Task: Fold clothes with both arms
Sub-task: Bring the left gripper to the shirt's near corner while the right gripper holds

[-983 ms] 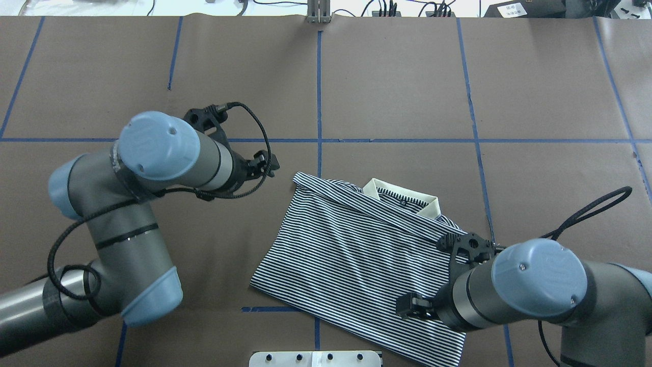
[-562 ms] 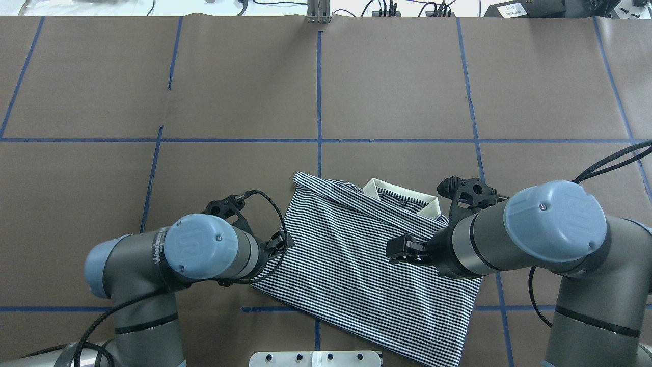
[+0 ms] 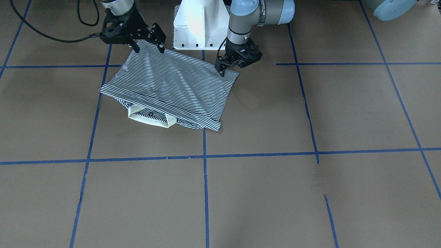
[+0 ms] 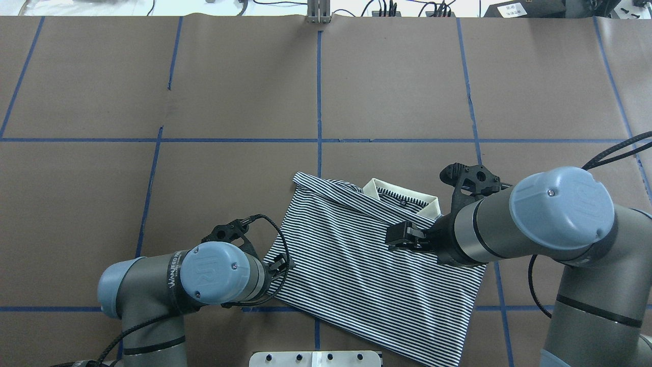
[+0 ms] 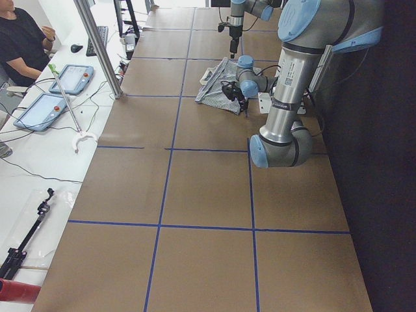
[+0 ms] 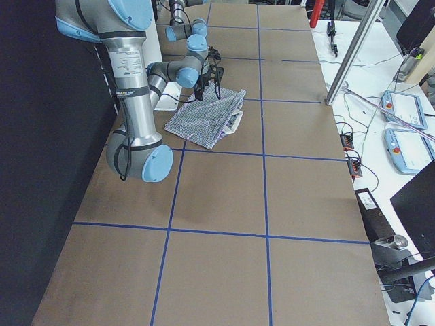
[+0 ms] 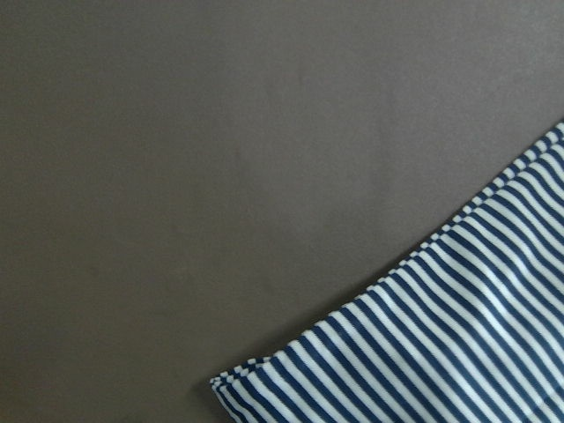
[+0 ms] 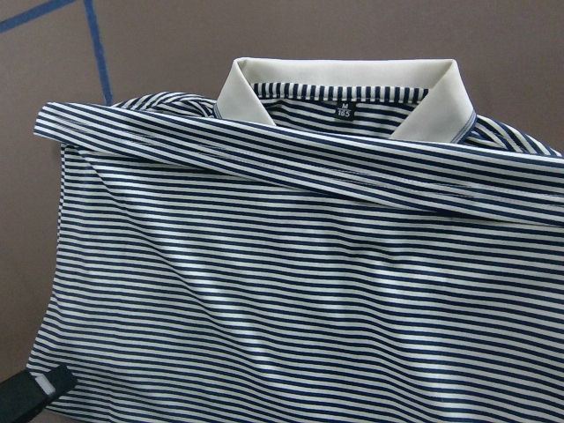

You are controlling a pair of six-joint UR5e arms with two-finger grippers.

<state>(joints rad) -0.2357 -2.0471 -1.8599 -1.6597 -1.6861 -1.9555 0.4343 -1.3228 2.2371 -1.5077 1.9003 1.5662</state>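
Left tool (image 3: pixel 221 70) neared striped shirt (image 4: pixel 367 265) (folded, cream-collared).

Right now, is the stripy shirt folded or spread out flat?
Partly folded. The polo shirt lies as a compact block with no sleeves sticking out, and a striped flap is folded across just below the cream collar.

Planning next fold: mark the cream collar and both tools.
cream fabric collar (image 8: pixel 248 88): right wrist view, its left flap.
black two-finger left tool (image 3: pixel 222 69): front-facing view, between fingertips.
black two-finger right tool (image 3: pixel 149 46): front-facing view, between fingertips.
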